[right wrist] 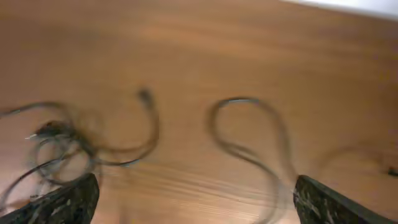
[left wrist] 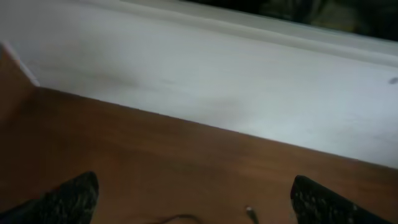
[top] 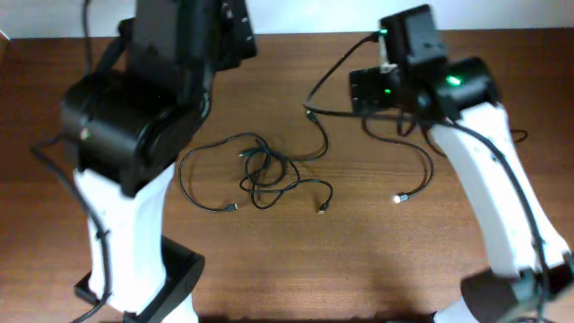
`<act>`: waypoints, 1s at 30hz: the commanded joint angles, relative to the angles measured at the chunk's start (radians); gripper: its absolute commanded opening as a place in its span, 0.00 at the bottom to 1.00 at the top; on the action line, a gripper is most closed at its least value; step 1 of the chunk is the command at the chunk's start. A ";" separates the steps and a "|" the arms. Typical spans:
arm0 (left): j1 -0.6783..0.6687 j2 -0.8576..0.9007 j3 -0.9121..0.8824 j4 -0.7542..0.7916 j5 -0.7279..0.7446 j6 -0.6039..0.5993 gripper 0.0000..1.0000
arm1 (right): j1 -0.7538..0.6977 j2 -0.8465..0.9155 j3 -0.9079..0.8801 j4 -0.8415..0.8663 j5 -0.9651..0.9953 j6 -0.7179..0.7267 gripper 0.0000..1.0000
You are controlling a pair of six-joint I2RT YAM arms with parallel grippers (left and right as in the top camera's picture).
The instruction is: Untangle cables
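Observation:
A tangle of thin black cables (top: 260,170) lies in the middle of the wooden table, with small plug ends at its front. It shows blurred at the left of the right wrist view (right wrist: 56,143). A separate looping cable (top: 420,175) lies to the right, with a pale plug end (top: 397,198), and also shows in the right wrist view (right wrist: 249,137). My right gripper (right wrist: 196,199) is open and empty above the table, behind both cables. My left gripper (left wrist: 196,199) is open and empty near the table's far edge. A cable bit and a plug tip (left wrist: 250,213) lie just in front of it.
A white wall (left wrist: 217,81) runs along the far edge of the table. The left arm's bulky body (top: 134,108) hangs over the table's left side. The right arm (top: 484,179) stretches along the right side, with thicker robot cables (top: 341,54) near its wrist.

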 commanded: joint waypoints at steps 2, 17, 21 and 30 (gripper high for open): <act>0.003 -0.082 0.005 -0.021 -0.160 0.012 0.99 | 0.003 0.060 0.006 -0.013 -0.305 0.325 0.95; 0.003 -0.087 0.004 -0.114 -0.164 -0.011 0.99 | -0.244 0.199 -0.024 0.102 -0.047 -0.020 0.90; 0.003 -0.087 0.004 -0.106 -0.153 -0.011 0.99 | -0.242 0.348 -0.024 0.039 -0.109 -0.547 0.82; 0.003 -0.087 0.004 -0.124 -0.153 -0.007 0.99 | -0.240 0.444 -0.317 0.217 -0.331 -0.615 0.79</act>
